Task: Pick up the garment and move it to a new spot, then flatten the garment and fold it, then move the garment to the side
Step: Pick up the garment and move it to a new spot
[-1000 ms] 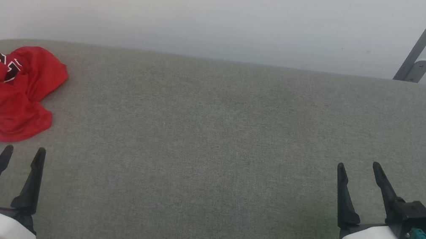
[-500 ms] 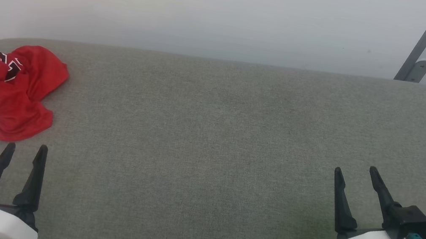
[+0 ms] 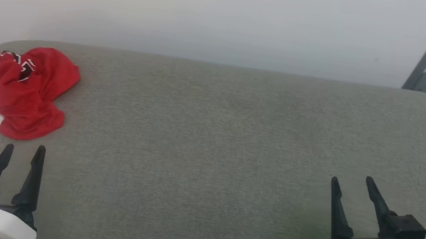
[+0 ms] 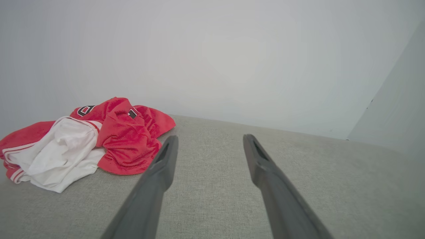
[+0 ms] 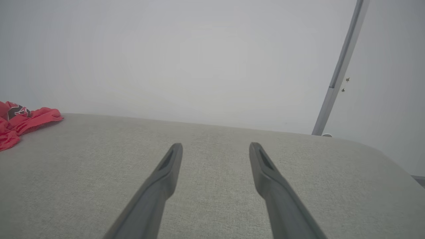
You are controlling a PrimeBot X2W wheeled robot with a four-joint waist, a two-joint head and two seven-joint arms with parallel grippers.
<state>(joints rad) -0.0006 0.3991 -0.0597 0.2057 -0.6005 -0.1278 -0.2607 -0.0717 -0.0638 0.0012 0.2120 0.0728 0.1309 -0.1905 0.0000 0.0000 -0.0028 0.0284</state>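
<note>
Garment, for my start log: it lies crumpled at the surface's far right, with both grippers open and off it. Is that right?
No: the garment lies crumpled at the far left of the surface, just beyond the left gripper, as the head view shows. The rest holds: the left gripper and the right gripper are open and off it.

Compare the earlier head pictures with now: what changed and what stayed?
The head camera turned slightly, so the whole view slid. The right hand seems to have drawn back a little. Nothing was grasped or released. The garment stays crumpled at the table's far left; the left hand, near it, and the right stay open.
</note>
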